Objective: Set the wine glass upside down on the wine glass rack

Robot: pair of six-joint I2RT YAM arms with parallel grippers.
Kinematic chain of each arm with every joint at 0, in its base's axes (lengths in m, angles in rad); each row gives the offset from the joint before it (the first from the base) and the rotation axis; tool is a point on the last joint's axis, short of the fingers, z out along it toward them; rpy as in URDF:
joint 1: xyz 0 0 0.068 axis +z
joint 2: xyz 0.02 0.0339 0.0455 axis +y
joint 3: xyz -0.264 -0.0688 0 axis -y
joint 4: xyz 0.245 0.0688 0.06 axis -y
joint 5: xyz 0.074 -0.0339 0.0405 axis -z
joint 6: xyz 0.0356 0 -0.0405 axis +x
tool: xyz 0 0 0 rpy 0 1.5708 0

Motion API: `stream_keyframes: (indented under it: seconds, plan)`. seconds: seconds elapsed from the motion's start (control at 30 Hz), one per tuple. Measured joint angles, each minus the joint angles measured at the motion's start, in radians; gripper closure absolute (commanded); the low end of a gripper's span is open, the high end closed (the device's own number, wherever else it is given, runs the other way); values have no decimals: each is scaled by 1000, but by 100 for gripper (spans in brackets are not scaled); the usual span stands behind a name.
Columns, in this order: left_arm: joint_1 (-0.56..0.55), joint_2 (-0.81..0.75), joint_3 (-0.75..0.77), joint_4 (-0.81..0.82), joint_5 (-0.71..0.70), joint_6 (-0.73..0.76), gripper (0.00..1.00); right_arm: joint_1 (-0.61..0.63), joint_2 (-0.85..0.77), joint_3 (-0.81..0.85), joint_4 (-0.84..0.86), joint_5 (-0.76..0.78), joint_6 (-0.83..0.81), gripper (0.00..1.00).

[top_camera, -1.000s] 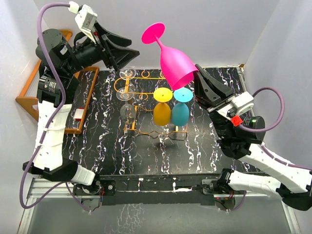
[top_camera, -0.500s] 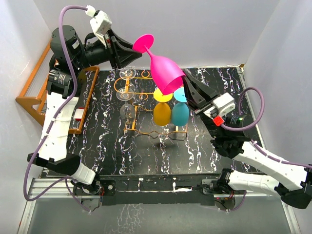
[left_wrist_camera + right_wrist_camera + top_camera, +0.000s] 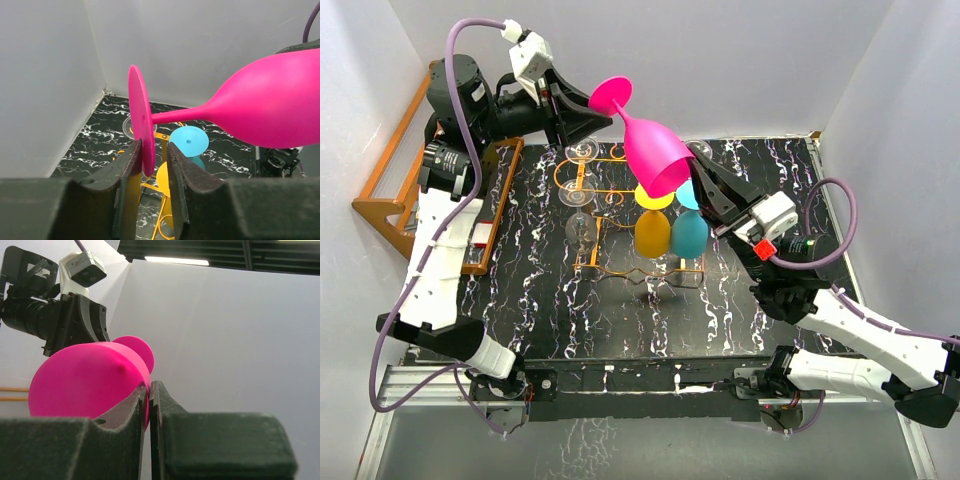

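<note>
While the right gripper (image 3: 149, 392) pinches the pink wine glass (image 3: 655, 155) by its rim above the wine glass rack (image 3: 616, 152), the left gripper (image 3: 151, 162) straddles its foot, jaws narrowly apart, seemingly for a handover

Hung glasses (image 3: 651, 235) beneath wine glass (image 3: 655, 158)

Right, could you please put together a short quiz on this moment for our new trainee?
1. True or false: the pink wine glass already hangs on the orange rack.
2. Fill in: the fingers of the left gripper straddle the glass's ____.
3. Which gripper pinches the rim of the glass's bowl? A) left gripper B) right gripper
Key: 1 false; 2 foot; 3 B.
</note>
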Motion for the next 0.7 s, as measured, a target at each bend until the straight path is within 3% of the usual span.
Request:
stream_keyframes:
  seconds: [0.07, 0.5, 0.7]
  plan:
    - [5, 0, -3, 0, -2, 9, 100, 0, 0, -1, 3, -6, 5, 92]
    - [8, -6, 1, -125, 8, 311, 100, 2, -14, -39, 0, -35, 45, 92]
    - [10, -9, 39, -191, 6, 442, 100, 2, -17, -48, -35, -53, 60, 76]
